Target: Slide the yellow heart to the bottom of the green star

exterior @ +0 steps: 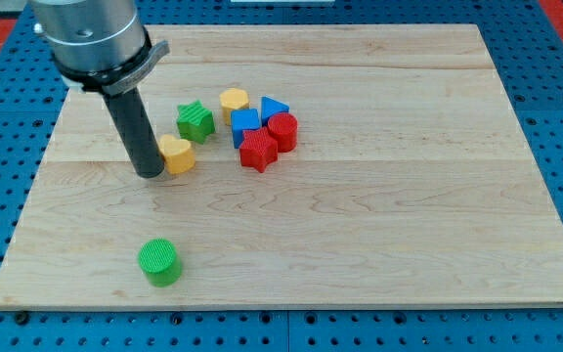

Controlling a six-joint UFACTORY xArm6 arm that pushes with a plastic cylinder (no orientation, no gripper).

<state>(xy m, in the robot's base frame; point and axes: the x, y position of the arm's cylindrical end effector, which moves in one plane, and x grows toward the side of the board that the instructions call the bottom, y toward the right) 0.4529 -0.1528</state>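
Observation:
The yellow heart (177, 154) lies on the wooden board, just below and left of the green star (195, 120), nearly touching it. My tip (151, 173) stands against the heart's left side, touching or almost touching it. The rod rises from there up to the grey arm housing at the view's top left.
A yellow hexagon (234, 101), a blue cube (245, 124), a blue triangle (274, 109), a red cylinder (282, 130) and a red star (258, 151) cluster right of the green star. A green cylinder (158, 261) sits near the board's bottom edge (281, 305).

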